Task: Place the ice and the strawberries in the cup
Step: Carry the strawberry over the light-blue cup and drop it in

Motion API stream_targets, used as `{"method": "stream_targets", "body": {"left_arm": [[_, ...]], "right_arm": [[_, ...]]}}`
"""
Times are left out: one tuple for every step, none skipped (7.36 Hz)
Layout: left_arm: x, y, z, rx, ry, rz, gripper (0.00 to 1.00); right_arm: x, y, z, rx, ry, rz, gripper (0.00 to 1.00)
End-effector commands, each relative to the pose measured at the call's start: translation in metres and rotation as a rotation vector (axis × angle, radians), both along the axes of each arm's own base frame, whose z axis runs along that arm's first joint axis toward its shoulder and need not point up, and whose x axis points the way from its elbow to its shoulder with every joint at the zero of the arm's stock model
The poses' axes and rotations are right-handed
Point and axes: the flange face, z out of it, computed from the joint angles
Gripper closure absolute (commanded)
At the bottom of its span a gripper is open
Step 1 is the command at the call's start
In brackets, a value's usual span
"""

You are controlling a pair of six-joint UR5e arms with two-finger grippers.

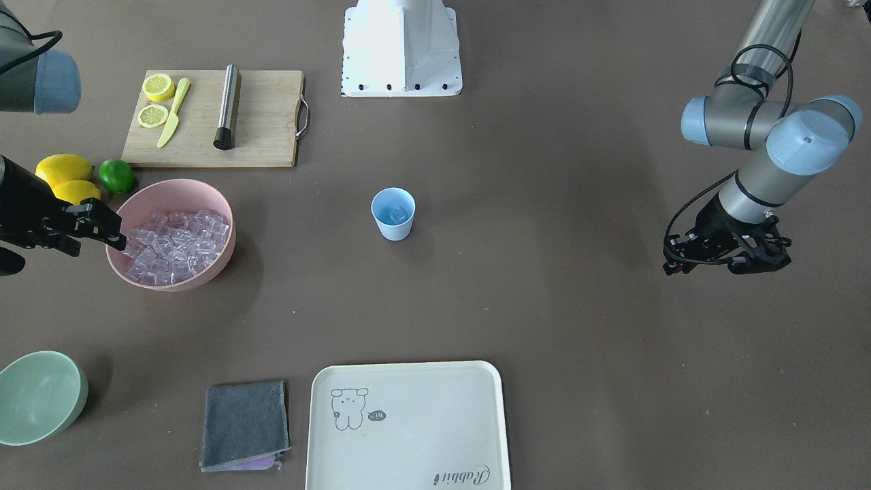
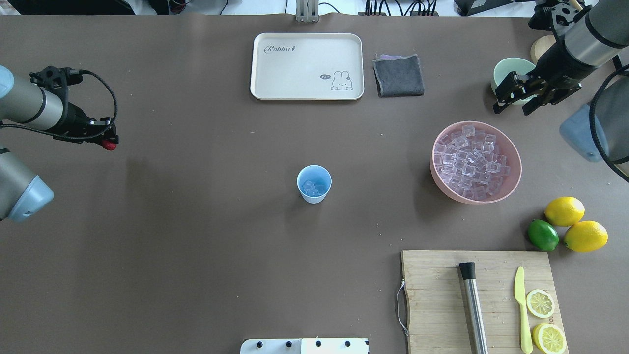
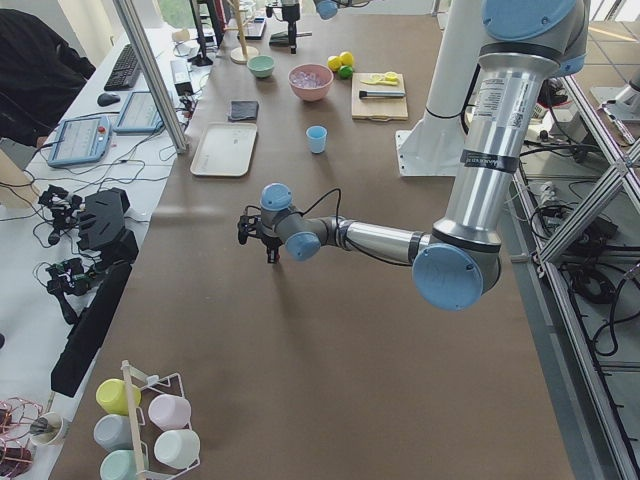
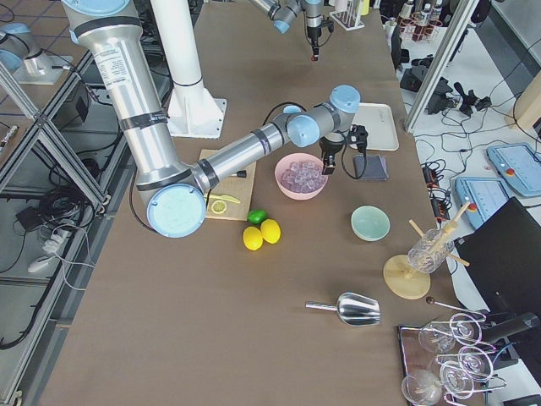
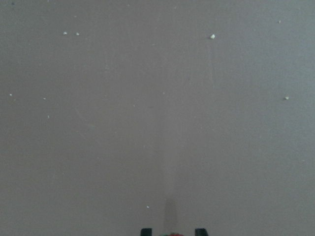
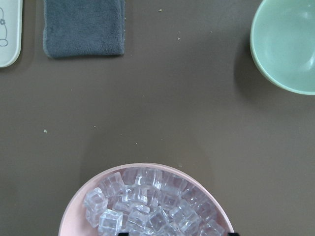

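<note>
The light blue cup stands upright mid-table and holds a few ice cubes; it also shows in the front view. Many more ice cubes fill the pink bowl. My left gripper hovers over bare table far to the cup's left, shut on the small red strawberry. The berry's top peeks between the fingertips in the left wrist view. My right gripper is open and empty, above the pink bowl's far rim, with ice just below it.
A pale green bowl, a grey cloth and a cream tray lie along the far side. Two lemons and a lime sit beside a cutting board with a muddler, a knife and lemon halves.
</note>
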Motion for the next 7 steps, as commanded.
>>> {"method": "stream_targets", "body": {"left_arm": [[0.007, 0.012, -0.135, -0.100, 0.101, -0.109, 1.00], [0.037, 0.035, -0.181, -0.135, 0.137, -0.120, 1.00], [0.081, 0.057, -0.230, -0.130, 0.126, -0.136, 1.00], [0.129, 0.083, -0.274, -0.137, 0.104, -0.145, 1.00], [0.165, 0.109, -0.300, -0.131, 0.106, -0.130, 1.00], [0.193, 0.131, -0.313, -0.098, 0.104, -0.121, 1.00], [0.220, 0.147, -0.319, -0.069, 0.094, -0.111, 1.00]], "right_arm": [[0.005, -0.001, 0.008, 0.005, 0.007, -0.005, 0.27], [0.013, -0.010, 0.028, 0.021, 0.029, -0.024, 0.27], [0.030, -0.024, 0.055, 0.045, 0.051, -0.050, 0.26], [0.050, -0.033, 0.072, 0.067, 0.060, -0.064, 0.26], [0.064, -0.038, 0.083, 0.073, 0.067, -0.064, 0.26], [0.069, -0.038, 0.086, 0.071, 0.070, -0.058, 0.25], [0.076, -0.036, 0.087, 0.073, 0.067, -0.050, 0.25]]}}
